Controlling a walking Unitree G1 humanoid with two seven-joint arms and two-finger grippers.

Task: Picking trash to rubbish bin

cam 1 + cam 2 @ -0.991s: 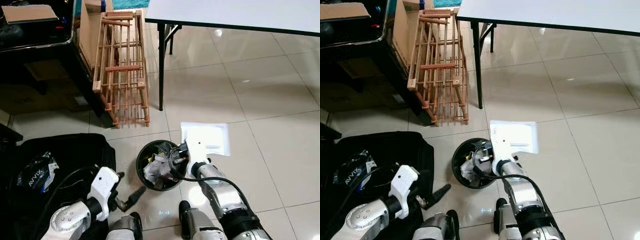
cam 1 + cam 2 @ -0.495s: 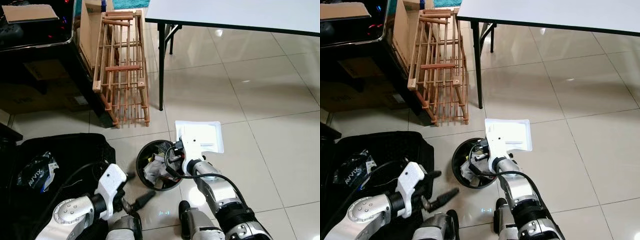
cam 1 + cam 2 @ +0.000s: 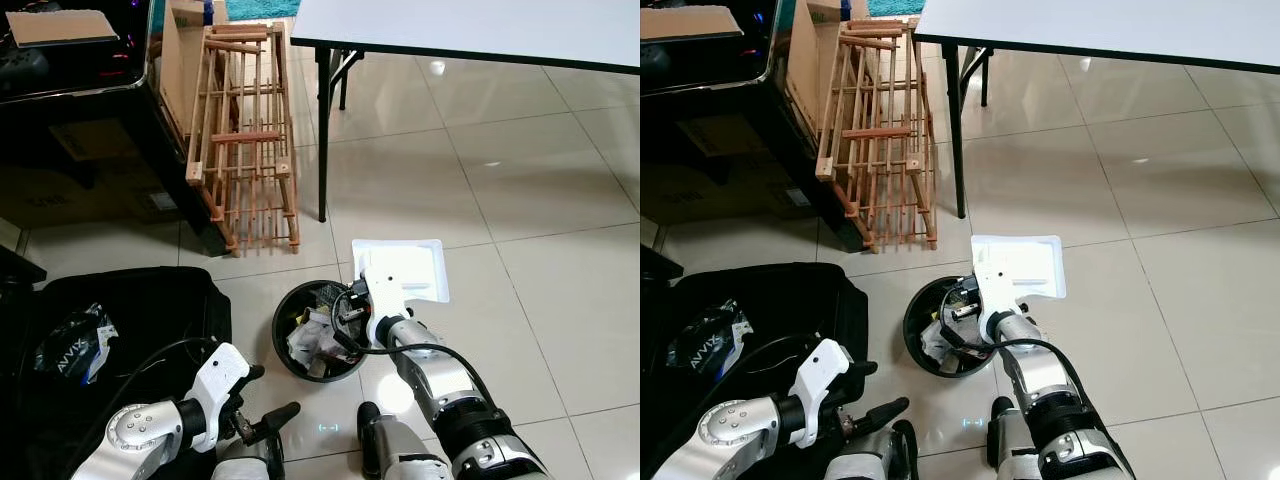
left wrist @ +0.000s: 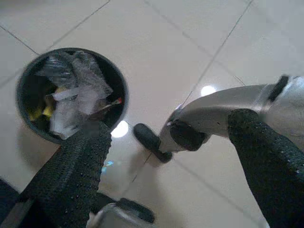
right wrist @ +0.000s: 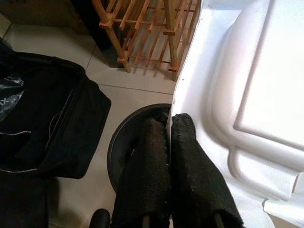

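A round black bin point(image 3: 280, 352) stands on the tiled floor before me, holding crumpled paper and wrappers point(image 4: 71, 90). My right gripper point(image 5: 169, 124) is shut on the edge of a white plastic tray point(image 3: 408, 268). It holds the tray just past the bin's right rim, mostly over the floor tiles. My left gripper point(image 3: 268, 397) hangs low at the bin's near left. Its fingers point(image 4: 78, 166) are spread wide and hold nothing.
An open black bag point(image 3: 130, 310) with a printed packet point(image 3: 70, 350) lies on the floor at my left. A wooden rack point(image 3: 245, 130) leans against a dark cabinet point(image 3: 80, 110). A white table point(image 3: 470, 25) on a black leg point(image 3: 322, 140) stands ahead. Bare tiles lie to the right.
My right gripper has carried the tray a little left, closer to the bin's rim. My left gripper has shifted only slightly, still open.
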